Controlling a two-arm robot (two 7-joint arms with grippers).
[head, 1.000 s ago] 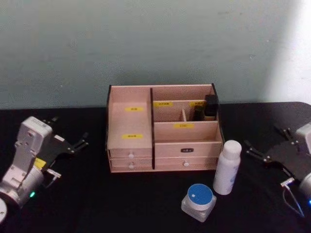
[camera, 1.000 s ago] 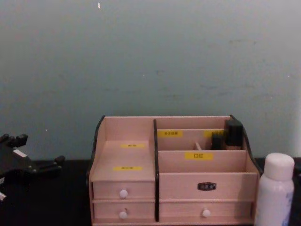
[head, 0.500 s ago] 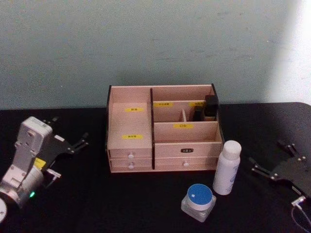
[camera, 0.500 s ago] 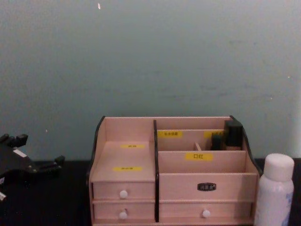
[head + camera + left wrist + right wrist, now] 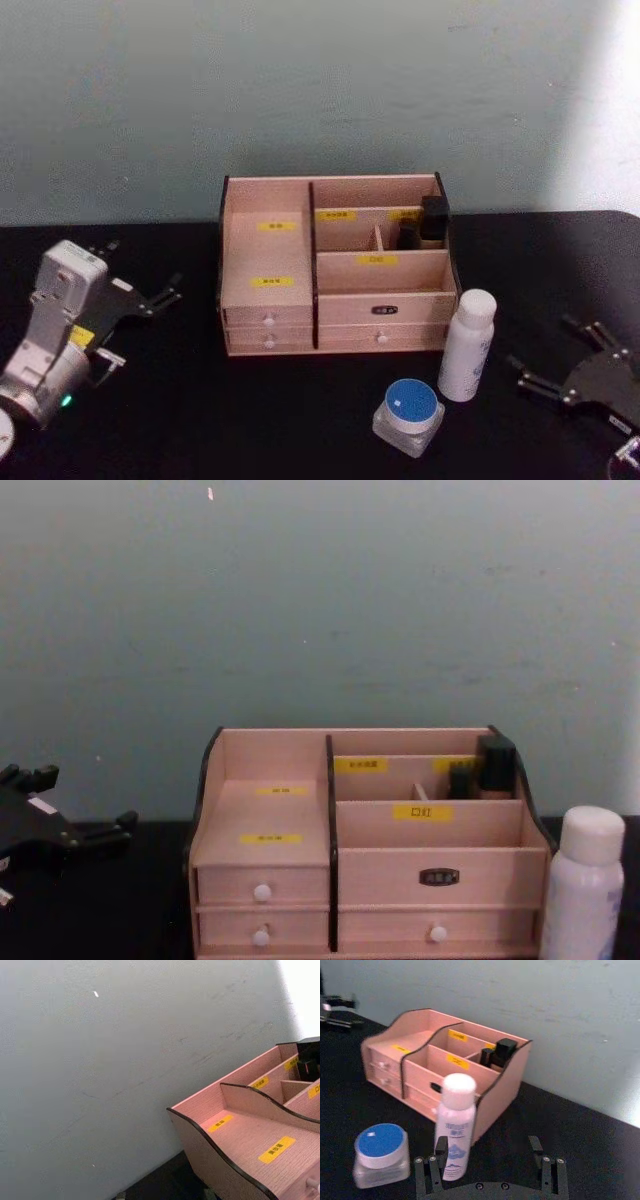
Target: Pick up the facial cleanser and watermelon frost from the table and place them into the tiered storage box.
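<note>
Since a moment ago the right gripper [image 5: 540, 341] has drawn back toward the robot's body and is still over the right side of the black table [image 5: 300, 430]. Nothing else has shifted, and the left gripper [image 5: 145, 265] is where it was.

The right gripper's two fingers [image 5: 427, 1175] are spread wide with nothing between them. Off to the left of those fingers stands the white bottle [image 5: 468, 345], upright, near them but clear of them. In the right wrist view it lines up just ahead of one fingertip, while bare tabletop lies ahead of the other. The blue-lidded jar [image 5: 410, 415] sits further left of the fingers again, just beside the bottle and a little nearer the robot, with a gap between the two. From here I cannot tell which of them is the facial cleanser and which the watermelon frost, as the print is too small to read.

Both rest on the table outside the tiered storage box [image 5: 268, 255], which stands ahead and to the left of the right fingers, just behind the bottle. Its front drawers are shut, and a few small dark items [image 5: 432, 222] stand in its back right compartment.

On the box's far side the left gripper's fingers are likewise spread open and empty, with their tips turned toward the box's left wall and well apart from it.
</note>
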